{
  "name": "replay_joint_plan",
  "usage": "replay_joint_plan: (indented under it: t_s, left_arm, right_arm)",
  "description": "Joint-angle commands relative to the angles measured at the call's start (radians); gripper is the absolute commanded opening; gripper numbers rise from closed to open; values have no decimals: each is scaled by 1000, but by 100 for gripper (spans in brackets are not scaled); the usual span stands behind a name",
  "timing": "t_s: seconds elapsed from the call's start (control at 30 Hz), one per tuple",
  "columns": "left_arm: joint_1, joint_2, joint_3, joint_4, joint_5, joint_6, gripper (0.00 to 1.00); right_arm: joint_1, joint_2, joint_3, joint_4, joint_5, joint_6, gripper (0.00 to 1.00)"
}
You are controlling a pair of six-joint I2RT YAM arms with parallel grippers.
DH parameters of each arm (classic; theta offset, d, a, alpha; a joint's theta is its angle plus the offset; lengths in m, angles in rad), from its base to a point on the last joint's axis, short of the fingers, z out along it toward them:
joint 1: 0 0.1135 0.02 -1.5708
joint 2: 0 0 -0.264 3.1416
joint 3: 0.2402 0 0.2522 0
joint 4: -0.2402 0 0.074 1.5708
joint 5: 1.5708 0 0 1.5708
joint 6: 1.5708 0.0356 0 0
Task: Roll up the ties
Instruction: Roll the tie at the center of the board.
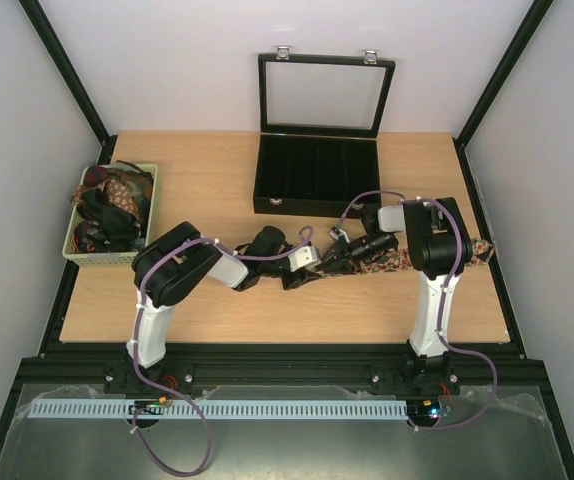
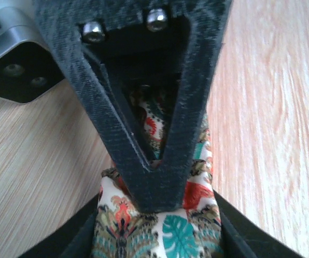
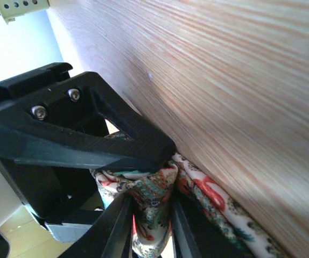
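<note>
**Entry: one tie in hand, roll barely begun**

- Both grippers met at one end of a single tie (image 1: 392, 262) lying flat on the table (image 1: 267, 305). The rest of its length ran off past the right gripper (image 3: 150, 203) toward that arm's outer side, unrolled.
- Right gripper: clenched on the tie. Its fingers (image 3: 121, 226) stood close together with a bunched fold of printed cloth squeezed between them, low against the wood. Judged reason: to pin the core of the roll so that it could not spring open.
- Left gripper (image 2: 157, 215): its fingers stood wider, one on each side of the fabric. The cloth filled the whole gap between them, so I read it as grasping the tie across its width, not released. Judged reason: to keep the edges square while the end was turned over.
- One finger of each gripper crossed directly in front of the other's camera, tip down at the cloth. The two were working almost in contact. Judged risk: the fingers could knock together, or the fold could slip out.
- The spare ties (image 1: 107, 205) sat heaped in a basket (image 1: 102, 258) well off the left gripper's outer side. They looked unrolled.
- The case (image 1: 317, 175) stood beyond both grippers with its lid up.
</note>
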Motion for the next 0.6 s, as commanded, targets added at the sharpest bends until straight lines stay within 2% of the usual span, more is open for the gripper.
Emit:
replay_joint_plan:
  t_s: [0.0,0.13,0.27,0.47,0.57]
  left_arm:
    - [-17,26,-11,-164,-75,20,40]
    - [-13,-12,-25,-262,-117,51,38]
    - [-12,-33,-22,-354,-136,91,38]
    - [-14,-22,10,-439,-131,123,39]
    - [-14,-13,24,-454,-135,122,40]
  right_arm:
    - [-12,43,-29,-29,238,49,25]
    - [-13,-51,-40,-31,249,49,45]
    - [-11,-149,-47,-32,227,70,50]
    - [33,-167,-31,-24,187,101,36]
    - [64,-153,-23,-3,185,120,33]
